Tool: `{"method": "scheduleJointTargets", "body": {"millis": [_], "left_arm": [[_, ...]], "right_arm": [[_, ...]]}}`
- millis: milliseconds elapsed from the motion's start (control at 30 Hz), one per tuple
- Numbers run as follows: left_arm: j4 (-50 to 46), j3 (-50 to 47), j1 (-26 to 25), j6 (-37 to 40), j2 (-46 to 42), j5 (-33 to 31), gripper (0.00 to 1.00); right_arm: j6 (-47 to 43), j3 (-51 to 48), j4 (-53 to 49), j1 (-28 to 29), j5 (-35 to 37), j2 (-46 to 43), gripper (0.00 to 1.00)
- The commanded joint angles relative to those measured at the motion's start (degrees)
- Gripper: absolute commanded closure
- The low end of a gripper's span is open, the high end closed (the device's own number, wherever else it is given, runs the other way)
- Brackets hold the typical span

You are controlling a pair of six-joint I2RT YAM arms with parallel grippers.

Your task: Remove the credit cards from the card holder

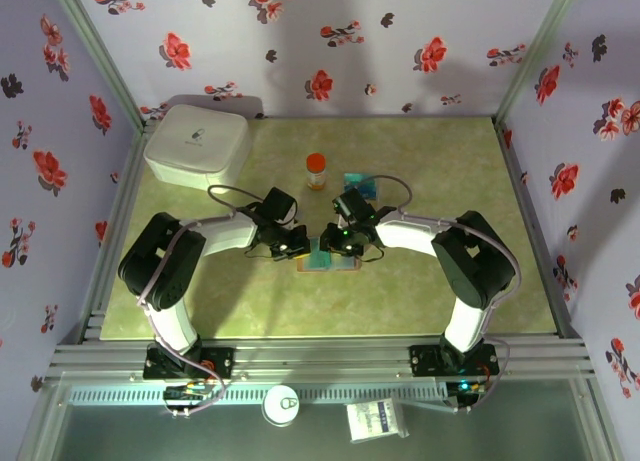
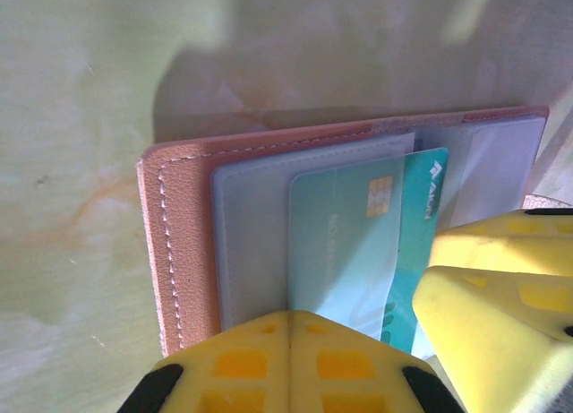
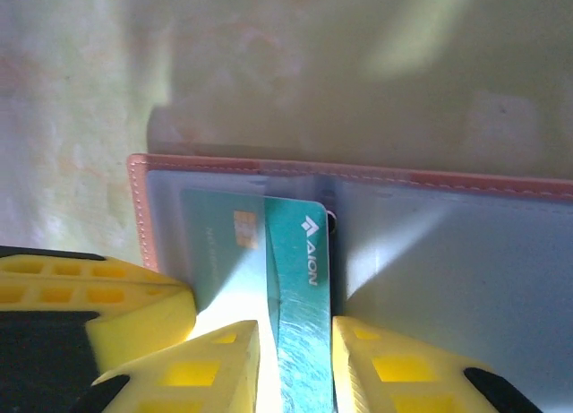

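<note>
Inside open card holder (image 3: 466, 252), teal card (image 3: 303, 270) marked AION between right gripper's fingers, left gripper (image 2: 288, 322) clenched.

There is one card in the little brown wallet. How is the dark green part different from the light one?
The dark teal part shows a white AION logo; the pale part shows a gold chip. The dark teal part sits between the right fingers, while the pale part lies under the clear pocket of the card holder. Both are parts of one thin greenish rectangle.
</note>
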Motion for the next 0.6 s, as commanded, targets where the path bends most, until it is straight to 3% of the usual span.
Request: {"method": "scheduleJointTargets", "body": {"millis": [0, 267, 567], "left_arm": [[-3.4, 0.6, -0.3, 1.9, 0.7, -2.2, 1.00], [-3.5, -0.1, -0.3, 1.8, 0.2, -2.5, 1.00], [-3.6, -0.2, -0.3, 1.7, 0.1, -2.6, 1.00]], "right_arm": [[1.0, -1.1, 3.1, -0.2, -2.2, 0.0, 0.73], [2.4, -2.8, 5.9, -0.5, -4.1, -0.9, 0.77], [3.1, -5.2, 7.7, -1.1, -3.9, -2.7, 0.87]]}}
